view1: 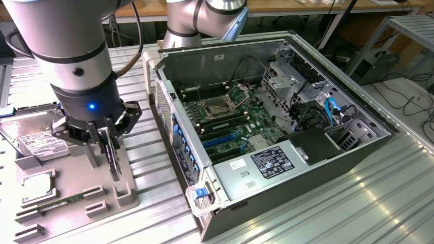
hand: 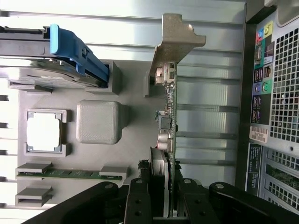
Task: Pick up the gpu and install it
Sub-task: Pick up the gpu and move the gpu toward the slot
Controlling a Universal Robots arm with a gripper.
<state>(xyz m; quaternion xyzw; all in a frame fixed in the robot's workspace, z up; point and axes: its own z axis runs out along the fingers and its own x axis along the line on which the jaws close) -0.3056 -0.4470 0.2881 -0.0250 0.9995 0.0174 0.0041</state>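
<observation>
Gpu [view1: 114, 162] clamped on edge in the gripper [view1: 103, 145], upright, thin side facing the exterior view. Hangs over the grey fixture tray [view1: 71, 175] with its lower end close to the tray's slot posts; cannot tell whether touching them or just clear. Jaws drawn in narrow and closed on the card, black fingers [hand: 138, 203] on either face near the heatsink end. From the wrist, shows as a green board seen edge-on, with the silver end bracket [hand: 175, 39] at the end farthest from the fingers and small components along the edge.

Around the gpu in the exterior view:
- At 9 o'clock from the gripper: hard drive [view1: 30, 137] with a white label, seated in its tray nest.
- At 8 o'clock: processor [view1: 37, 185] in a square nest.
- At 7 o'clock: memory stick [view1: 61, 204], standing on its long edge between grey clips.
- At 3 o'clock: open computer case [view1: 342, 165], resting open side up on the slatted metal table [view1: 156, 203], just beside the tray.

Inside the case: motherboard [view1: 230, 114] exposed, blue cables toward 3 o'clock, black labelled power supply toward 5 o'clock. Apart from the case, with the gpu outside it and over the tray.
</observation>
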